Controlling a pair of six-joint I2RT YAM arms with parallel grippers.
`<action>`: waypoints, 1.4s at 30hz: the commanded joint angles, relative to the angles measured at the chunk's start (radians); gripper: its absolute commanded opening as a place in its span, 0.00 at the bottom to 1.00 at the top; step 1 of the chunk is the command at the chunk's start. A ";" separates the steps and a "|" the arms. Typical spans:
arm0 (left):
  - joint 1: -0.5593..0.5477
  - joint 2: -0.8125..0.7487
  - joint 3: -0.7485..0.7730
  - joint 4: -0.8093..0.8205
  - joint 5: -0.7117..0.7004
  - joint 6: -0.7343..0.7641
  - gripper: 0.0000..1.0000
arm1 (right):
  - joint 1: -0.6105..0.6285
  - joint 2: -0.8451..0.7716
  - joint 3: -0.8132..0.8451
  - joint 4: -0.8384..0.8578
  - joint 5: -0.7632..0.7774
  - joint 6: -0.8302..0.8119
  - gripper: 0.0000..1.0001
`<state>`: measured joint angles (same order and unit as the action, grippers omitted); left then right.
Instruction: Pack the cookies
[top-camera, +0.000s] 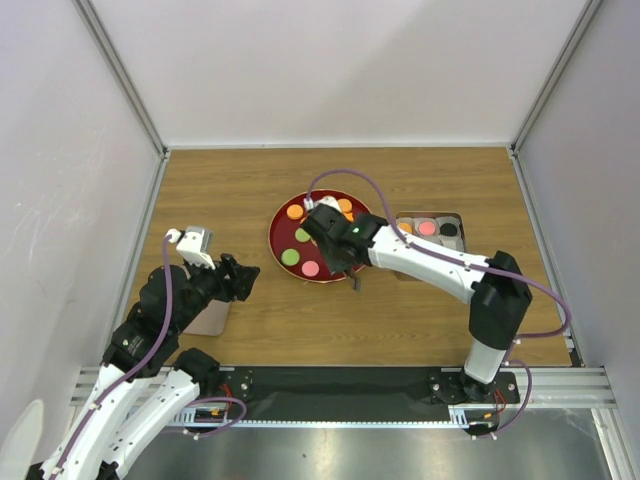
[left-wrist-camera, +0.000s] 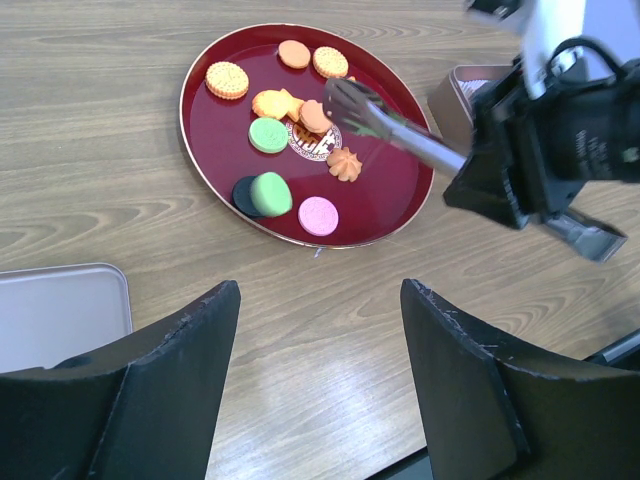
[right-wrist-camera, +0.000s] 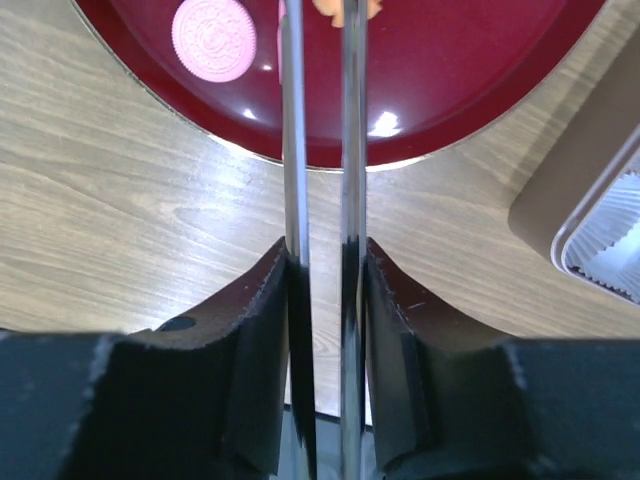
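The cookies lie on a dark-red plate (top-camera: 276, 240): in the left wrist view an orange round one (left-wrist-camera: 227, 79), an orange fish (left-wrist-camera: 275, 103), green ones (left-wrist-camera: 268, 135), a pink one (left-wrist-camera: 318, 215) and a black one (left-wrist-camera: 240, 197). My right gripper (top-camera: 335, 250) is shut on metal tongs (right-wrist-camera: 293, 150). The tongs (left-wrist-camera: 400, 135) reach over the plate (left-wrist-camera: 200, 140), their tips by the fish cookie, holding nothing that I can see. The rectangular tin (top-camera: 455, 218) right of the plate holds a pink cookie (top-camera: 427, 228) and a black one (top-camera: 449, 230). My left gripper (left-wrist-camera: 320, 290) is open and empty over bare table.
A flat grey lid (left-wrist-camera: 60, 315) lies on the table left of my left gripper (top-camera: 245, 278). The tin's corner (right-wrist-camera: 600, 230) shows at the right of the right wrist view, beside the plate (right-wrist-camera: 450, 60). White walls enclose the table.
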<state>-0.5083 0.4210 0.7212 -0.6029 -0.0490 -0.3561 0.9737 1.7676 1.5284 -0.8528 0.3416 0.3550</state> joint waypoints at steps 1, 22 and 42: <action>-0.006 0.001 0.004 0.025 -0.003 0.016 0.72 | -0.016 -0.063 -0.024 0.026 -0.015 -0.001 0.34; -0.006 -0.004 0.003 0.026 0.003 0.016 0.72 | 0.005 -0.040 -0.085 0.143 -0.191 -0.002 0.53; -0.009 -0.011 0.003 0.025 0.000 0.016 0.72 | -0.036 0.029 -0.116 0.202 -0.270 0.012 0.53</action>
<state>-0.5083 0.4168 0.7212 -0.6029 -0.0486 -0.3561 0.9470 1.7901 1.4147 -0.6830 0.0799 0.3622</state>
